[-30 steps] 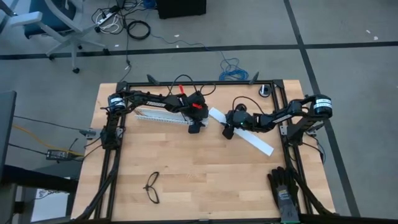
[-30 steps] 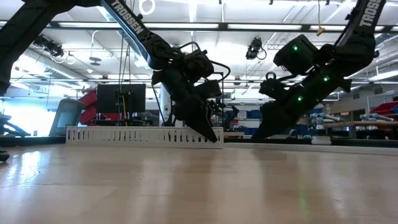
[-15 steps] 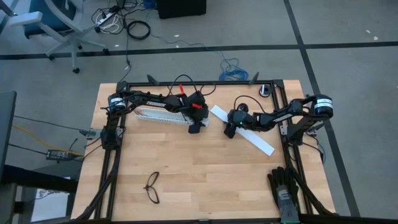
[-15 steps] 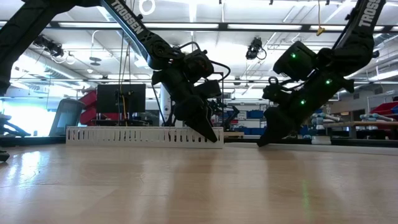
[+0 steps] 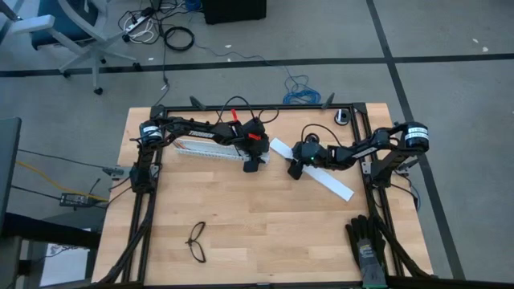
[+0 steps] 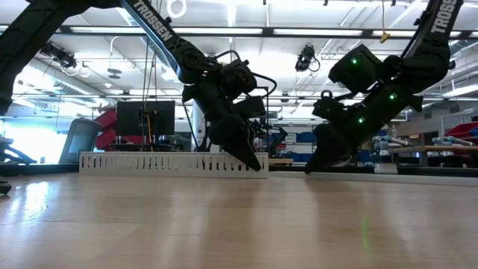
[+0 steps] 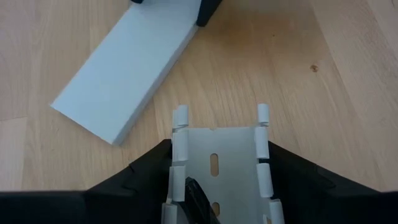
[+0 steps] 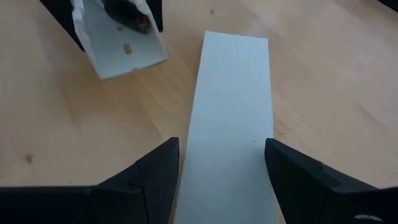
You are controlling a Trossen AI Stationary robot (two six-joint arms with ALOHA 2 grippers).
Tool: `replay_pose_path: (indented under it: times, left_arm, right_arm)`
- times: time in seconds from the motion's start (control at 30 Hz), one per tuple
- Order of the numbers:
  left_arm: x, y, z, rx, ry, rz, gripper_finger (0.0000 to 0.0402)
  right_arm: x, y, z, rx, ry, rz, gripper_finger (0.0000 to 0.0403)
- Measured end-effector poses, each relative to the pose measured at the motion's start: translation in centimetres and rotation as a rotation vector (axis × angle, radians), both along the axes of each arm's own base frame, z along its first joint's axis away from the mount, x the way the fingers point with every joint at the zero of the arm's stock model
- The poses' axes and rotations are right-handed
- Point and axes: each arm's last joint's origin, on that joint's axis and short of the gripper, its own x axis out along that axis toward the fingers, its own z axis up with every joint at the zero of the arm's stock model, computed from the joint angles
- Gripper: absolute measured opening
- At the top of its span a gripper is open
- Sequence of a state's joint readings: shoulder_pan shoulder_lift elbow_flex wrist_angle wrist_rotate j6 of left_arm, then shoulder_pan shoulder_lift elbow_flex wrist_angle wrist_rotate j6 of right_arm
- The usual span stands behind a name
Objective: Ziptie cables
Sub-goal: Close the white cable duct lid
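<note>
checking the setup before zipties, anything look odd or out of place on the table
No ziptie shows. The left gripper holds a slotted white duct, the right gripper straddles a flat white lid. Glasses and gloves lie at the near edge.

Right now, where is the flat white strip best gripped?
Across its narrow width, near the end by the slotted channel, coming from above: the flat white strip lies flat, long and thin, so its long edges offer opposing faces. The right gripper sits over it there.
</note>
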State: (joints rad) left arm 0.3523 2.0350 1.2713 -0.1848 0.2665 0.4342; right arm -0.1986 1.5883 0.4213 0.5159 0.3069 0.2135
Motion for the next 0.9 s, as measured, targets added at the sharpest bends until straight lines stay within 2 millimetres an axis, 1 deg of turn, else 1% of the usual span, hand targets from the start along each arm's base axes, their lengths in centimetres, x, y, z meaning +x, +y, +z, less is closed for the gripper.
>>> replay_pose_path:
  times: [0.17,0.4,0.53,0.7,0.9]
  left_arm:
    - [-0.01,0.03,0.00,0.000,0.000,0.000,0.0235]
    - [-0.01,0.03,0.00,0.001,0.000,0.000,0.0235]
    - [-0.01,0.03,0.00,0.001,-0.001,0.000,0.0235]
    - [0.06,0.08,0.03,0.006,-0.009,0.001,0.0235]
    - [0.06,0.08,0.02,0.006,-0.008,0.001,0.0235]
  right_arm:
    - [-0.04,-0.16,-0.01,0.014,-0.008,-0.018,0.0244]
    - [-0.05,-0.14,-0.02,0.000,0.002,-0.006,0.0304]
    - [-0.04,-0.14,-0.01,-0.009,0.008,0.000,0.0328]
    - [-0.42,-0.20,-0.42,0.011,0.065,-0.013,0.0334]
    - [-0.78,-0.24,-0.76,0.065,0.091,-0.044,0.0315]
